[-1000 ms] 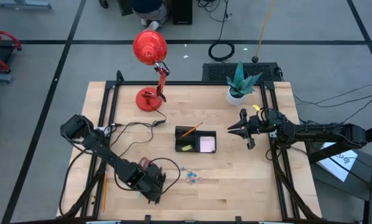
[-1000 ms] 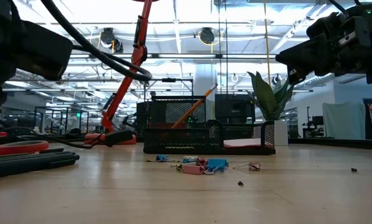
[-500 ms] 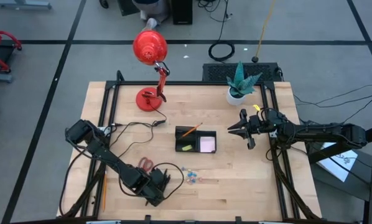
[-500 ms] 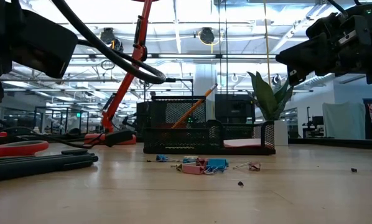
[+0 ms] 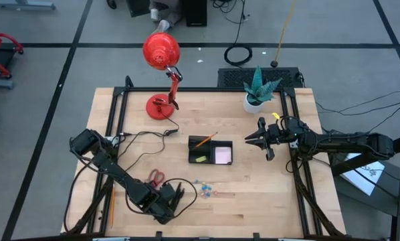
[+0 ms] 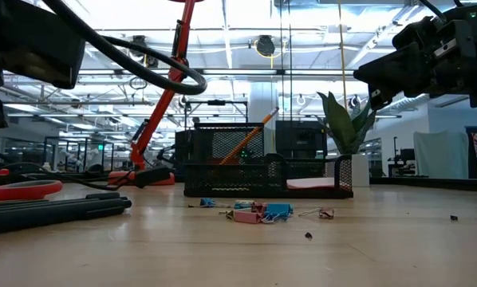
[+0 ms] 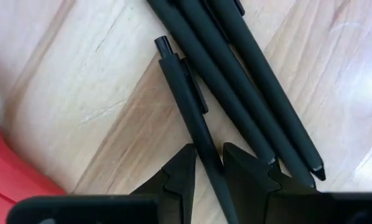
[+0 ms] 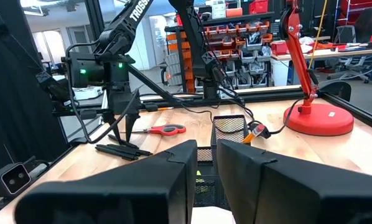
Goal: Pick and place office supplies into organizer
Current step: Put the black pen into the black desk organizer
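Overhead, the pale wooden table (image 5: 253, 194) carries a low black mesh organizer (image 5: 211, 151) near its middle, an orange pencil (image 5: 205, 140) leaning out of its rear cup, a yellow-green small piece (image 5: 200, 158) and a pale square sticky-note pad (image 5: 223, 155) in its front compartments. Small blue and pink binder clips (image 5: 205, 188) lie loose just in front of it, red-handled scissors (image 5: 154, 177) to their left. The left claw (image 5: 175, 201) sits low at the table's front edge; the right claw (image 5: 252, 139) waits raised beside the organizer's right end, below a white-potted green plant (image 5: 257, 91) and across from a red desk lamp (image 5: 161, 61). At table level, matte black pens (image 6: 59, 211) lie flat at far left, well apart from the organizer, with the clips scattered between. From the left wrist, the claw's two dark fingers (image 7: 176, 180) straddle one black pen on the wood, jaws narrowly parted around its barrel, three more pens just beside it. From the right wrist, that claw's fingers (image 8: 173, 171) stand almost together, grasping nothing.
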Motion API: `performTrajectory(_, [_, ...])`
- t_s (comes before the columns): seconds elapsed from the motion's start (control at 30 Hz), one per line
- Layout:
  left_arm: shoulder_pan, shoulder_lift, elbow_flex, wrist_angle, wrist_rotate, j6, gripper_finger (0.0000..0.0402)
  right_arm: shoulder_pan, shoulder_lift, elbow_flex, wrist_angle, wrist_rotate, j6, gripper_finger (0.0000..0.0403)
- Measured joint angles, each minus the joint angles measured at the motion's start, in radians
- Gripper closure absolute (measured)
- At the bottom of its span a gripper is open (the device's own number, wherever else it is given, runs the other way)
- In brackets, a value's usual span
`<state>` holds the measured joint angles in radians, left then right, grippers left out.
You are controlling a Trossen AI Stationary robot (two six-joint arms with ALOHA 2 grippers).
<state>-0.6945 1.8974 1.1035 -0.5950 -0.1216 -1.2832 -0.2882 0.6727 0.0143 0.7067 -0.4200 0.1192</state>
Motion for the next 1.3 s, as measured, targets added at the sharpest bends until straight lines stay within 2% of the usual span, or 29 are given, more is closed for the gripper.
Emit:
performTrajectory(0.27, [-0.006,-0.052,-0.008,-0.017,-0.177,0.016,0.0310,0.000,0.000,0.000,0.000,0.005,0.000,0.0344])
performTrajectory(0.43, [-0.005,-0.074,-0.005,-0.015,-0.187,0.019,0.0310,0.000,0.000,0.000,0.000,0.004,0.000,0.0344])
performTrajectory(0.67, [0.000,-0.077,-0.003,-0.009,-0.123,0.000,0.0310,0.000,0.000,0.000,0.000,0.004,0.000,0.0344])
performTrajectory(0.83, [0.001,-0.093,-0.003,-0.018,-0.070,0.072,0.0309,0.000,0.000,0.000,0.000,0.004,0.000,0.0344])
performTrajectory(1.03, [0.022,-0.105,-0.001,0.095,0.060,0.094,0.0309,0.000,0.000,0.000,0.000,0.004,0.026,0.0344])
performTrajectory(1.13, [0.045,-0.110,0.001,0.143,0.114,0.196,0.0309,0.000,0.000,0.000,0.004,0.004,0.026,0.0344])
performTrajectory(1.3, [0.080,-0.113,0.000,0.117,0.056,0.184,0.0309,0.000,0.000,0.000,0.008,0.005,0.023,0.0344])
